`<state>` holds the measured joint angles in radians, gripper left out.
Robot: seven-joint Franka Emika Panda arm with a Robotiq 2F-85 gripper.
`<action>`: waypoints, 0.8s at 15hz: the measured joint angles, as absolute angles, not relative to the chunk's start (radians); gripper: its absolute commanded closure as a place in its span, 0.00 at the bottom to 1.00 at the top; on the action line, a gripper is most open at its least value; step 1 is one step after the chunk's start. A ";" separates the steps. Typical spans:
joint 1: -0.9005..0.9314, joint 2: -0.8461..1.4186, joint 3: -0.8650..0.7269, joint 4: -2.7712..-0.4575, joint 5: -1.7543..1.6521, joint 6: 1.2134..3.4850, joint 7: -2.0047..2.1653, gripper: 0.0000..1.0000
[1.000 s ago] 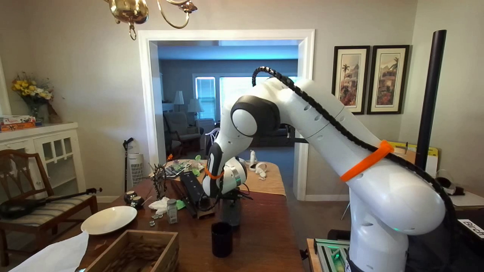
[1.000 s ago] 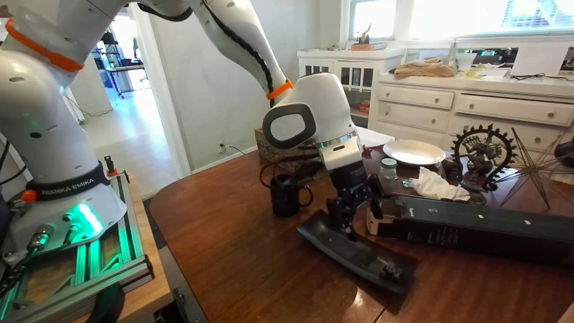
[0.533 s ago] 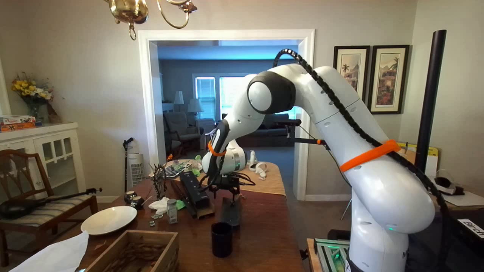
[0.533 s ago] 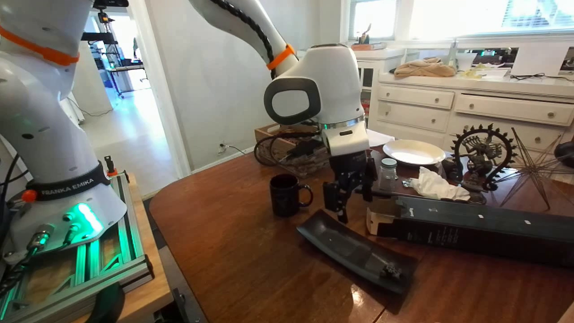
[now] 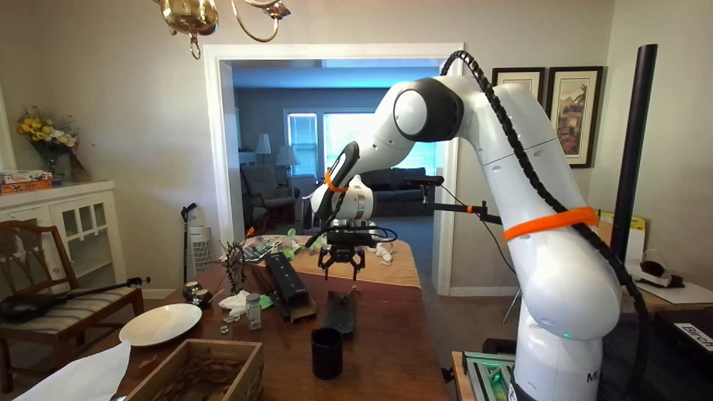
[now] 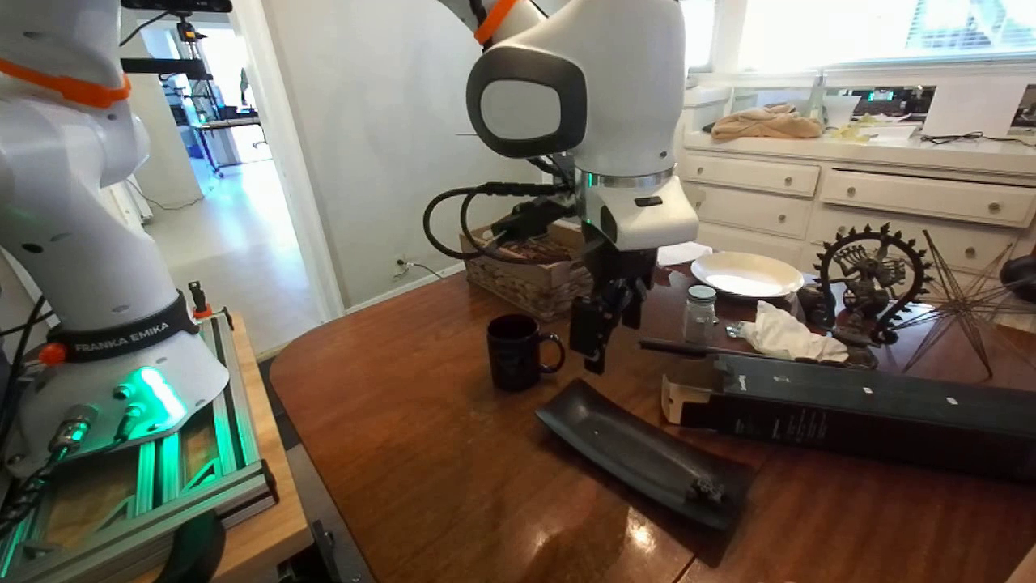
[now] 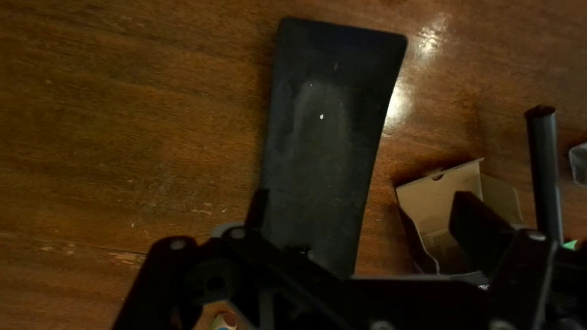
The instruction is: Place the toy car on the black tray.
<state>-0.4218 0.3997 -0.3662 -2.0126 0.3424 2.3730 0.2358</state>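
Note:
The black tray (image 6: 623,445) is long and curved, lying on the wooden table. Near one end inside it sits the toy car (image 6: 706,489), small and dark with a few shiny bits. In the wrist view the tray (image 7: 321,151) runs up the middle, and only a sliver of the dark car shows there, mostly behind the gripper linkage. My gripper (image 5: 341,276) hangs above the table, apart from tray and car. In the wrist view the gripper (image 7: 362,195) has its fingers wide apart, with nothing held between them.
A black mug (image 6: 514,354) stands close to the tray's one end. On the tray's other side lies a long black box (image 6: 858,413) with an open cardboard end. Further off are a glass jar (image 6: 700,314), a white plate (image 6: 746,274) and a wooden crate (image 5: 206,367).
My gripper has risen from low over the tray to well above it, and its tilt has straightened. The toy car and tray have stayed in place.

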 measured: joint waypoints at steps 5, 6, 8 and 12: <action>-0.478 0.364 -0.353 -2.002 0.341 2.233 -0.033 0.00; -0.486 0.360 -0.350 -2.001 0.340 2.219 -0.087 0.00; -0.497 0.356 -0.345 -2.001 0.333 2.207 -0.194 0.00; -0.504 0.355 -0.340 -2.001 0.291 2.208 -0.371 0.00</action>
